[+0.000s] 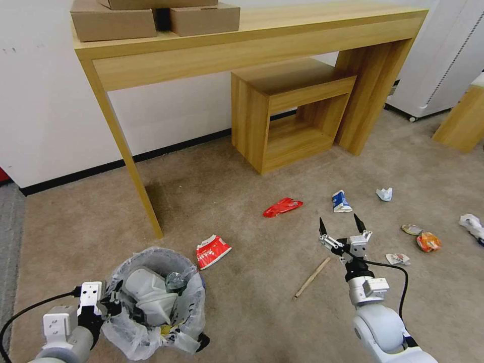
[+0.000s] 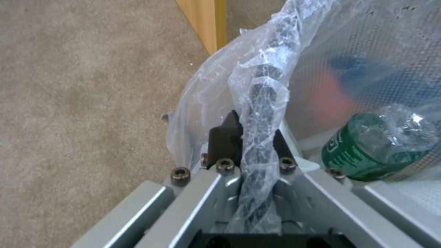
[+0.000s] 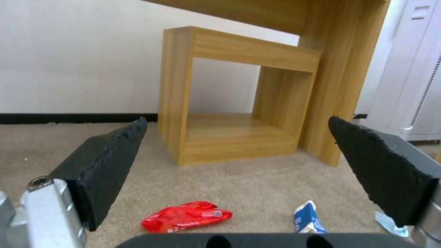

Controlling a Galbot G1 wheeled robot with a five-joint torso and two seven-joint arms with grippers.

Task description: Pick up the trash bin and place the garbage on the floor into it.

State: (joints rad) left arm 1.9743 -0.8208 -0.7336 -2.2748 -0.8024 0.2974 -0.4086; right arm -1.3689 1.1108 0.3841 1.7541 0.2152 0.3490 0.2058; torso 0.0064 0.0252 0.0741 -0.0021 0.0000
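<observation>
At about 7 o'clock on the carpet, the left gripper (image 1: 112,301) is pinching the bag-covered rim of the trash bin (image 1: 189,297) (a green-label bottle (image 2: 367,155) lies inside). The crushed cup (image 1: 212,250) lies just beside the bin at 1 o'clock. The red wrapper (image 1: 282,206) lies near the middle. At 5 o'clock the right gripper (image 1: 343,228) hovers with fingers spread, the wooden stick (image 1: 312,277) near it, the blue-white carton (image 1: 341,201) beyond.
</observation>
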